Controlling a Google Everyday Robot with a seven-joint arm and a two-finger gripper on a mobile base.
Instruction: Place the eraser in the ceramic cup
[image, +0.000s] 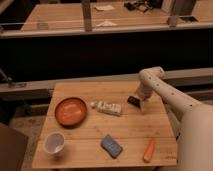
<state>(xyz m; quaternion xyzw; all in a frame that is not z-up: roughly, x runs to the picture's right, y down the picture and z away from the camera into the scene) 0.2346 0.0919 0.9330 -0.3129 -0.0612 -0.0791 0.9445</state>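
While I watch from the single camera, the wooden table (125, 131) fills the lower half of my view, with a dark counter and rails behind it. My white arm (170, 96) comes in from the right edge and bends down over the table's far right part. Toward the left lies the flat orange plate (70, 111), and the white ceramic cup (54, 149) stands upright near the front left corner, well apart from the arm. A white printed tube (107, 107) lies between the plate and the arm's end. A blue-grey block (112, 145) sits near the front edge, with an orange carrot-like piece (148, 150) to its right. The black eraser (133, 101) lies on the table by the tube's right end. The gripper (142, 104) is just beside the eraser, low over the table; I cannot tell whether it grasps the eraser.
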